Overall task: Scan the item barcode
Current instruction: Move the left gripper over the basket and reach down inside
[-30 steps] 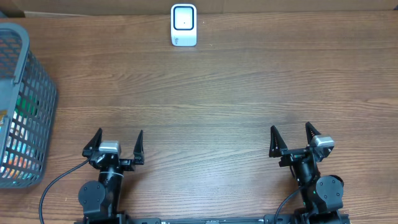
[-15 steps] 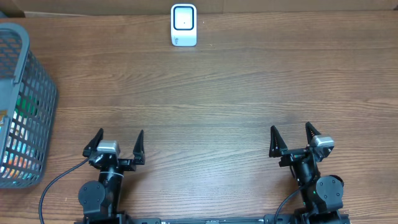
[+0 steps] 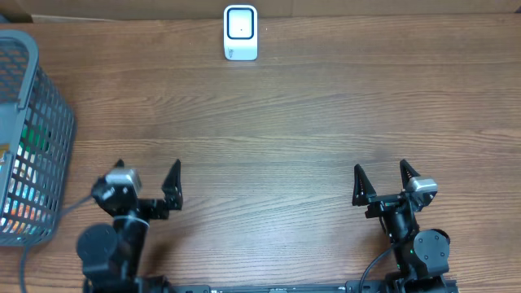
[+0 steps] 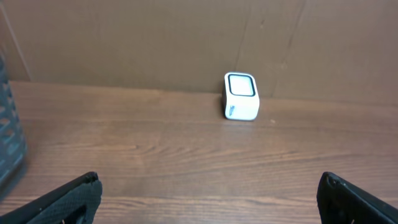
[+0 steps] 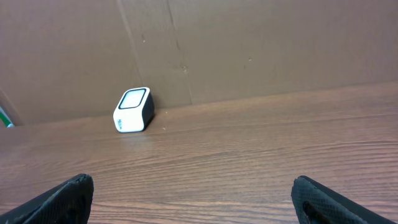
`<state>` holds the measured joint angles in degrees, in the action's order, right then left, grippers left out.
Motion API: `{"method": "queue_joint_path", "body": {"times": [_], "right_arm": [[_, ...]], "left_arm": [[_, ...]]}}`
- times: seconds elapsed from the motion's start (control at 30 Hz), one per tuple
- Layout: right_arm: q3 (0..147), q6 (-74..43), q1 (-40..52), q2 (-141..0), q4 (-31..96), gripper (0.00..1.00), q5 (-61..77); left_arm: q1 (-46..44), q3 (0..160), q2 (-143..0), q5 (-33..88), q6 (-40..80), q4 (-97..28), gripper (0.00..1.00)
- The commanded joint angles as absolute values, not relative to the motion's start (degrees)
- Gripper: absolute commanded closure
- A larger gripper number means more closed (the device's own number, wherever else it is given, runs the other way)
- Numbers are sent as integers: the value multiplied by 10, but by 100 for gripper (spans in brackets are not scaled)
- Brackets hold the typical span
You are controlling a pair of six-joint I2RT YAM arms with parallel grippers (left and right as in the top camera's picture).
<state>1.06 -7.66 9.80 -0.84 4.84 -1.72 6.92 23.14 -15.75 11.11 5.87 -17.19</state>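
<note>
White scanner (image 3: 241,32) stands at the far edge of the table (image 3: 285,122), against the cardboard wall (image 4: 155,37). The grey basket (image 3: 37,89) sits at the left edge with colourful items (image 3: 18,179) inside, too blurred to name. Near the front edge, the left gripper (image 3: 147,172) and right gripper (image 3: 379,174) both gape wide, empty.

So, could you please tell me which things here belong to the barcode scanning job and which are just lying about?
For the job:
small white box-shaped barcode scanner
colourful items inside the grey plastic mesh basket
left gripper and right gripper, both open and empty

Just there:
brown wooden table
brown cardboard backdrop
</note>
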Motion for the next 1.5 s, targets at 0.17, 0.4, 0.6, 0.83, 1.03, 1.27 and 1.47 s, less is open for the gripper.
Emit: {"method": "queue_joint_path", "body": {"times": [0.17, 0.4, 0.6, 0.83, 1.03, 1.27, 1.47], "right_arm": [[4, -74, 99, -2, 47, 0, -18], [4, -74, 99, -2, 47, 0, -18], [4, -74, 99, -2, 47, 0, -18], [4, -74, 99, -2, 47, 0, -18], [4, -74, 99, -2, 47, 0, -18], [4, -74, 99, -2, 47, 0, -18], [4, -74, 99, -2, 47, 0, -18]], "left_arm": [[67, 539, -431, 129, 63, -338, 0], [67, 864, -674, 211, 60, -613, 0], [67, 990, -788, 226, 60, -701, 0], [67, 993, -837, 219, 62, -689, 12], [72, 1066, -839, 39, 161, -698, 10], [159, 1192, -839, -53, 212, -741, 0], [312, 1201, -846, -90, 315, -754, 0]]}}
